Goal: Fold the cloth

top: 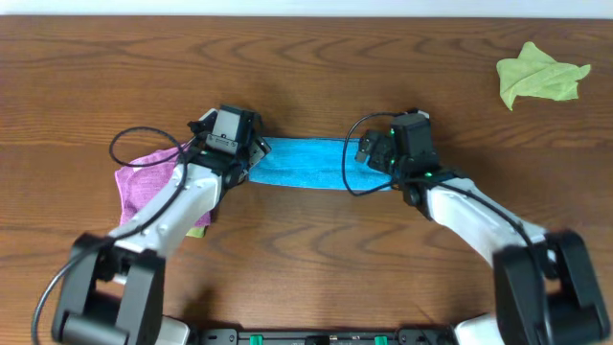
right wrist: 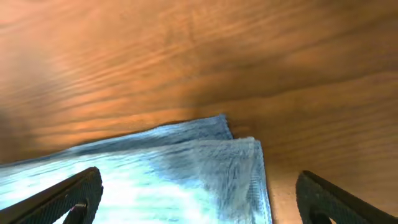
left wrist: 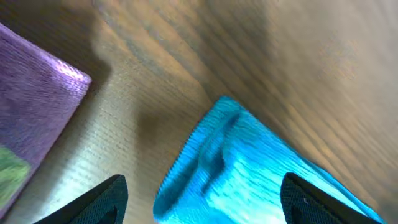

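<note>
The sky-blue cloth (top: 308, 164) lies flat on the table as a long folded strip between my two grippers. My left gripper (top: 249, 159) hovers over its left end, my right gripper (top: 376, 155) over its right end. In the left wrist view the left gripper (left wrist: 202, 205) is open, and the folded corner of the cloth (left wrist: 249, 168) lies below its spread black fingers (left wrist: 99, 202). In the right wrist view the right gripper (right wrist: 199, 199) is open wide. The layered corner of the cloth (right wrist: 168, 168) lies under it, and neither finger (right wrist: 329, 199) touches the fabric.
A purple cloth (top: 146, 182) lies just left of the left gripper and shows again as the purple cloth (left wrist: 34, 93) at the left wrist view's left edge, with a green scrap (left wrist: 9, 174) on it. A crumpled yellow-green cloth (top: 538, 77) sits far back right.
</note>
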